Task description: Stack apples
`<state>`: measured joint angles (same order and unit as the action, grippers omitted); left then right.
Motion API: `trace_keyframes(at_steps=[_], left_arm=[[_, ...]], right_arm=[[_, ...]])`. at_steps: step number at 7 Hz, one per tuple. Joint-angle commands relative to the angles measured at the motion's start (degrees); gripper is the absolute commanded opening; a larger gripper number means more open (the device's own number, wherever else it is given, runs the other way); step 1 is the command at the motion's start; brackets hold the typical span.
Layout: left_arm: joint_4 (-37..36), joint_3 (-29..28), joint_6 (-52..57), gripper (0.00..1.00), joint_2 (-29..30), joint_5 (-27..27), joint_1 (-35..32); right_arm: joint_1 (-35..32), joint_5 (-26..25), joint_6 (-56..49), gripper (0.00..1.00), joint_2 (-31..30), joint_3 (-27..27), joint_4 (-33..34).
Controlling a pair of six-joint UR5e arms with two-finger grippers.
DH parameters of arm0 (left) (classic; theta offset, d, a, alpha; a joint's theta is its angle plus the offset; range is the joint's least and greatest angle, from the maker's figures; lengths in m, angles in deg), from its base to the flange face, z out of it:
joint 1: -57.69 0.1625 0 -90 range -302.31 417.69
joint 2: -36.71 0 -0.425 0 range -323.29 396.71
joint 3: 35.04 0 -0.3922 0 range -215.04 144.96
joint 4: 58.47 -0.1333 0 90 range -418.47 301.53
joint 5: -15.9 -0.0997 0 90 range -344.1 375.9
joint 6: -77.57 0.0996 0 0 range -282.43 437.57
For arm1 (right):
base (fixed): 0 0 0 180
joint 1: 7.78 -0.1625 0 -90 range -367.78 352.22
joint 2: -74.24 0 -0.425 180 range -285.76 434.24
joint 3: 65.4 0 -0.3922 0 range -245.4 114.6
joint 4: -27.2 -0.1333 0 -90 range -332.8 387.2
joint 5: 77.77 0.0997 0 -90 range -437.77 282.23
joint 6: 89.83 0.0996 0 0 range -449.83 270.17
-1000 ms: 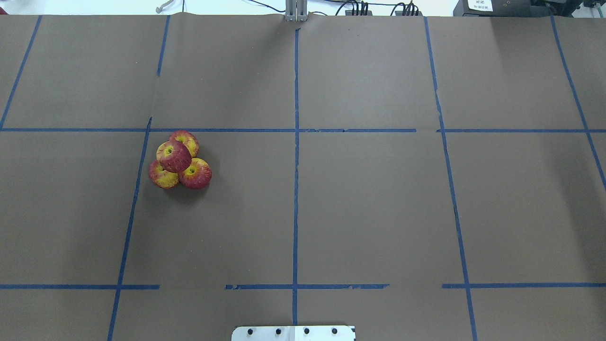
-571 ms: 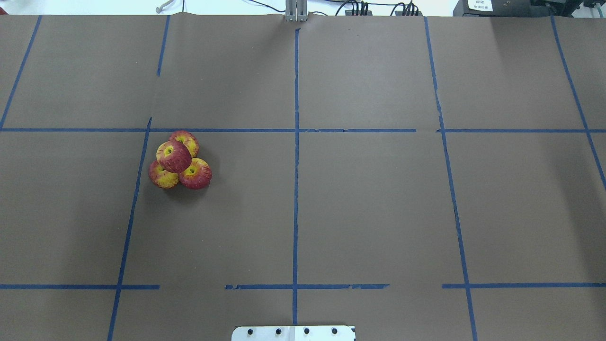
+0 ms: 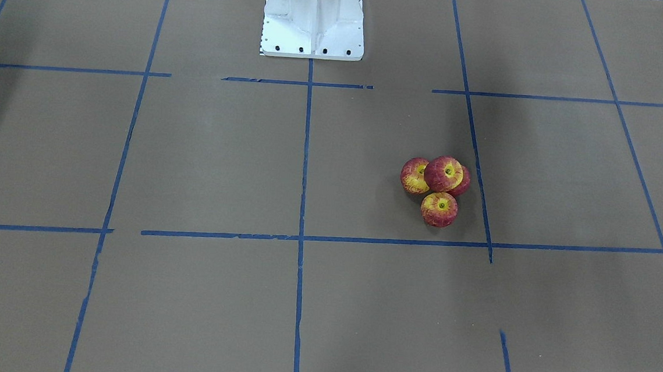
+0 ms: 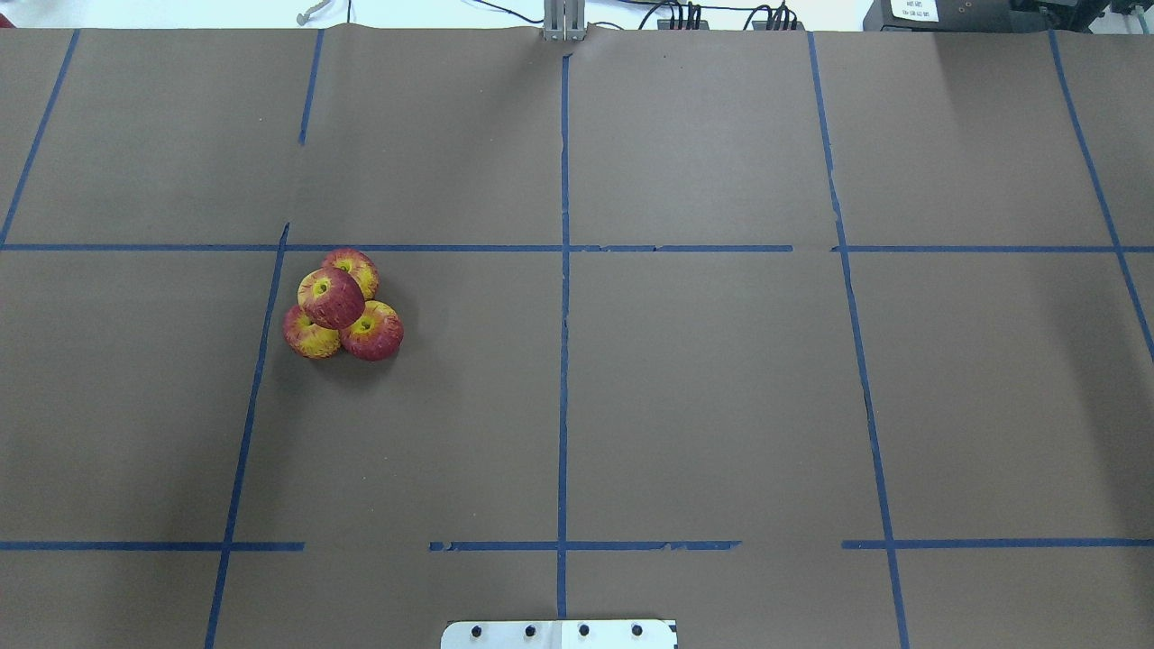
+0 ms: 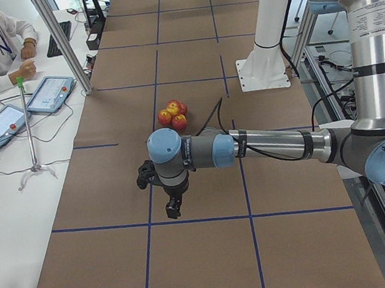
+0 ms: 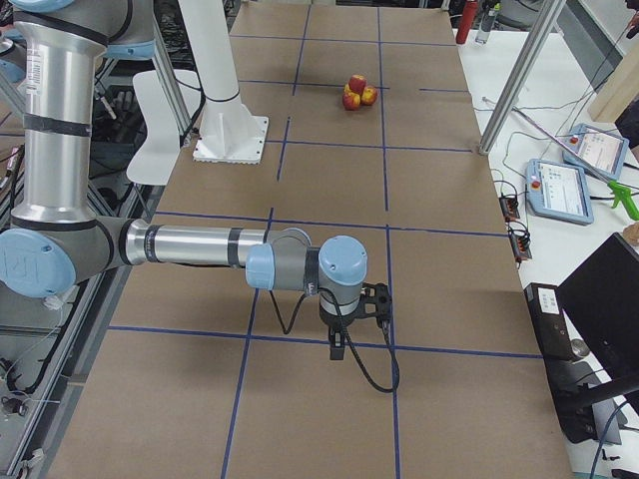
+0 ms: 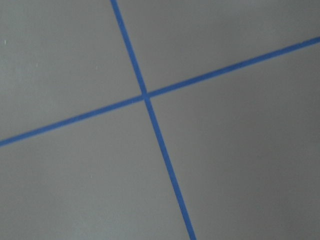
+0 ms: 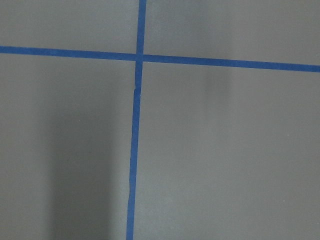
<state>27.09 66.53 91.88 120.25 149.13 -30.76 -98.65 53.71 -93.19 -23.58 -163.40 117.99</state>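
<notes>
Overhead exterior: the apples (image 4: 341, 305) are piled on the tabletop (image 4: 703, 388), three touching and a fourth apple (image 4: 331, 297) set on top, so the stack is judged done. Exterior front-facing: open room is left all around the pile, well apart from any edge. Exterior left: the left hand (image 5: 174, 206) is held well apart from the pile, and its opening cannot be told. Exterior right: the same is said of the right hand (image 6: 337, 347).

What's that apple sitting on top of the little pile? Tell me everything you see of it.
The top apple is small, round, mostly dark red with yellow streaks and a yellow patch around its stem dimple. It rests on three similar apples clustered on the brown paper-covered table, tilted slightly so the dimple faces up and towards the robot's left. Nothing else touches it.
</notes>
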Motion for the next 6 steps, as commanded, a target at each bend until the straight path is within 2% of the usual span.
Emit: trace_keyframes(at_steps=[1,3,5,6], left_arm=[[1.4,-0.8,0.0,1.0,-2.0,0.4,0.0],[1.3,-0.9,-0.2,1.0,-0.5,0.4,-0.5],[0.3,-2.4,-0.2,1.0,3.6,0.5,-1.2],[0.0,-4.7,-0.9,1.0,4.3,2.0,-1.3]], right_arm=[[0.0,0.0,0.0,1.0,0.0,0.0,0.0],[0.0,0.0,0.0,1.0,0.0,0.0,0.0],[0.0,0.0,0.0,1.0,0.0,0.0,0.0],[0.0,0.0,0.0,1.0,0.0,0.0,0.0]])
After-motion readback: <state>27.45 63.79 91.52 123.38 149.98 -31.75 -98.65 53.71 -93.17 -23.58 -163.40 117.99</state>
